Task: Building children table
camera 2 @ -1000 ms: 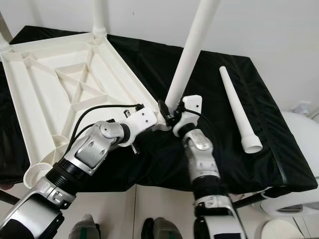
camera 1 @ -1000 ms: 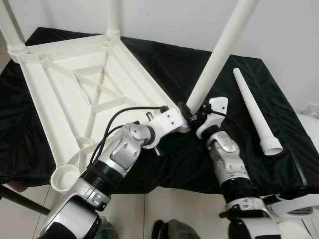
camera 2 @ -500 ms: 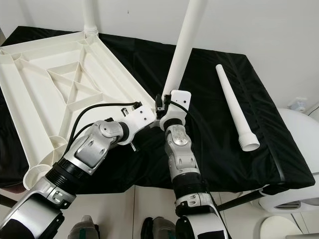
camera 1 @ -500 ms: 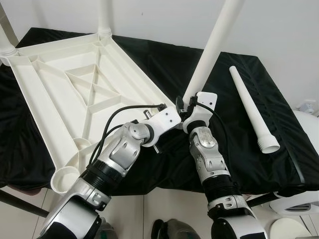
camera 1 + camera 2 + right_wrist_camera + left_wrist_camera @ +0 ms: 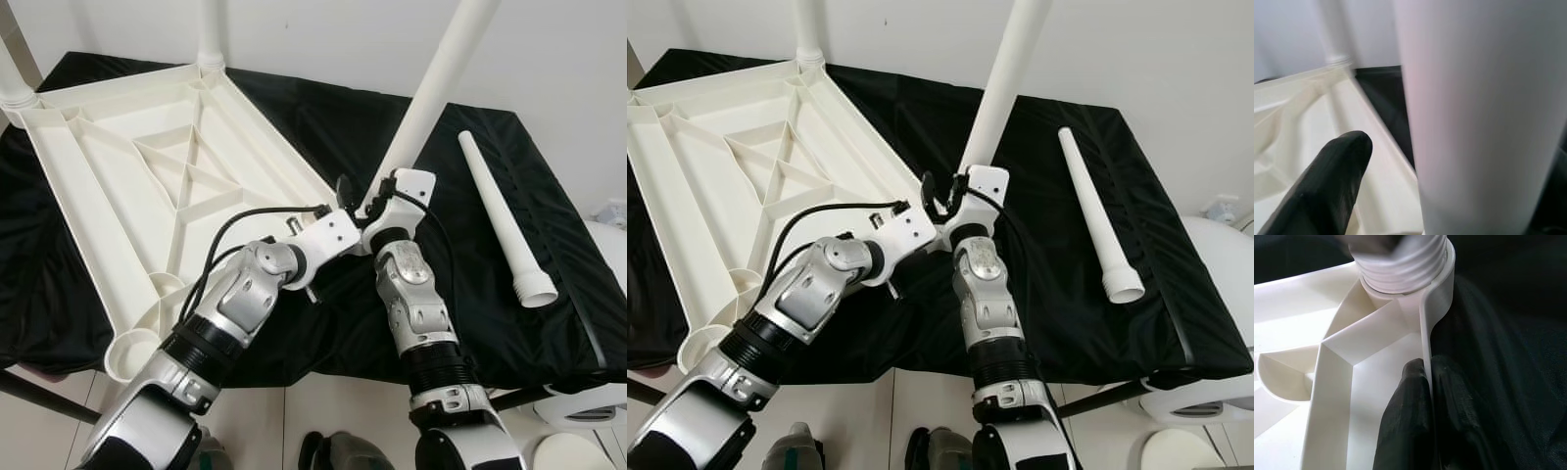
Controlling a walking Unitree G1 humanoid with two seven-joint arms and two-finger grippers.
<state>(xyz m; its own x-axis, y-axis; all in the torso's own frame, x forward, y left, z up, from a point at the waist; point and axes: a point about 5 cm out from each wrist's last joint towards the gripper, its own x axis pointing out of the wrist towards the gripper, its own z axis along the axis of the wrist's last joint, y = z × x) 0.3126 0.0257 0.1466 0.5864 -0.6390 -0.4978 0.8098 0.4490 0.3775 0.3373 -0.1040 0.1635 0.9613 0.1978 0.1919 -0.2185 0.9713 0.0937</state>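
While your left gripper (image 5: 1427,396) pinches the upturned tabletop's (image 5: 118,176) rim beside the corner socket, your right gripper (image 5: 364,201) is open at the table leg (image 5: 431,93) there.

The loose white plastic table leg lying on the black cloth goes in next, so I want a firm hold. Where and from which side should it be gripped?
Grip the loose white plastic table leg around its middle, coming down from above with the fingers across its width. It lies flat on the black cloth, tapering from a wide open end near the robot to a narrow far tip, so mid-shaft likely balances best.
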